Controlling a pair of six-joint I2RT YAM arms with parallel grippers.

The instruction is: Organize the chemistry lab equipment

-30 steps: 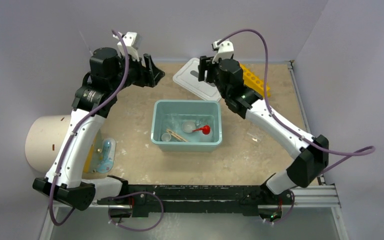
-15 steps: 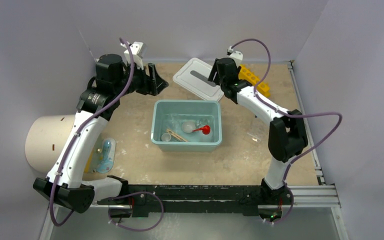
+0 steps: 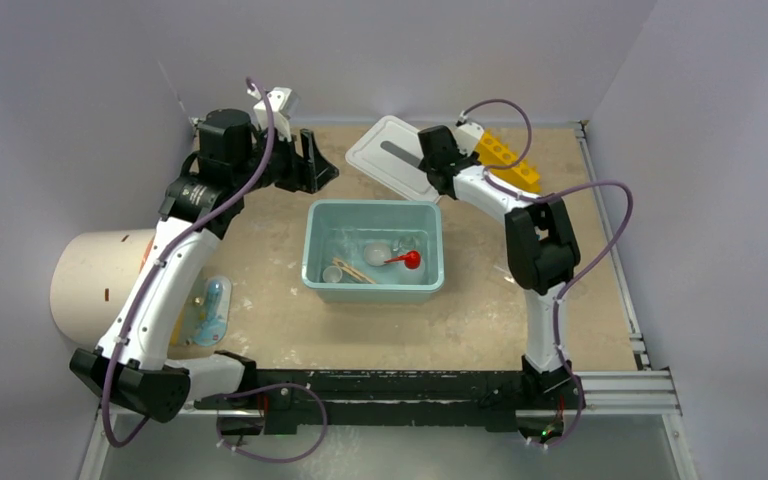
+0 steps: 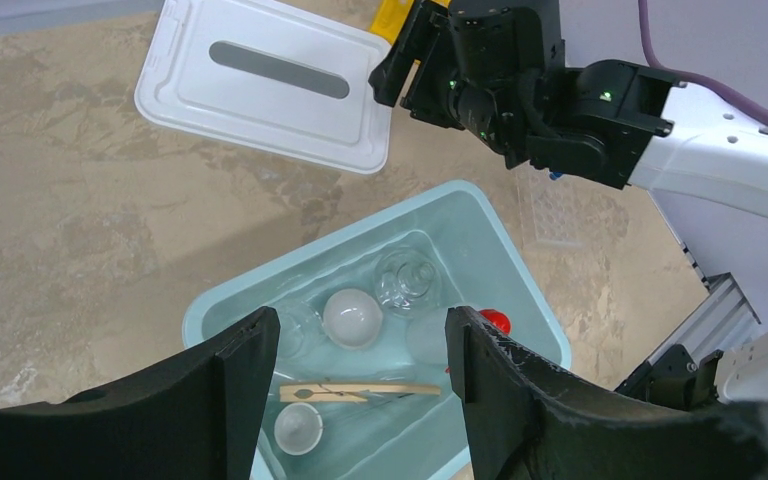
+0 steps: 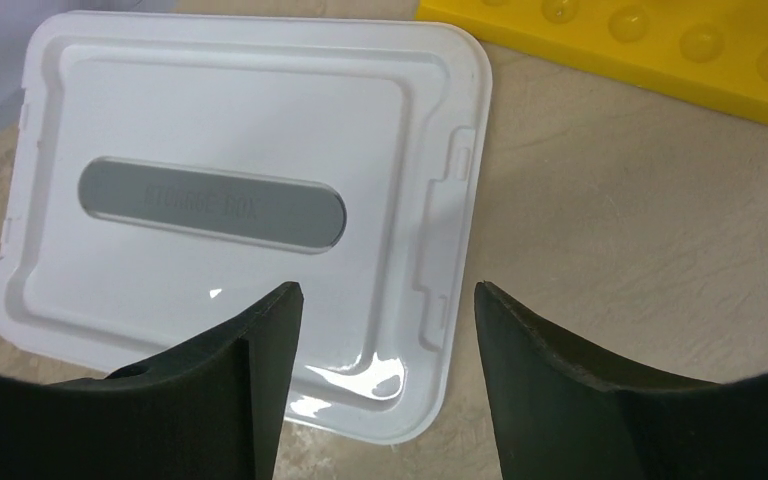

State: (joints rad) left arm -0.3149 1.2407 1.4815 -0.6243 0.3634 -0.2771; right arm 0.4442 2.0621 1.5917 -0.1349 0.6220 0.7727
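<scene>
Right claw (image 5: 385, 300) spread, empty, over white lid (image 5: 240, 110); left claw (image 4: 360, 335) spread, empty, above teal tub (image 4: 495, 245).

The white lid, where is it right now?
From above, the white lid lies far back on the table, behind the teal tub, beside the yellow rack.

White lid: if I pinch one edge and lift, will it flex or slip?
The white lid looks like thin moulded plastic, probably light and bendy from one edge. Its glossy sheen suggests it may slip. Flat on the table, its rim may be hard to catch.
</scene>
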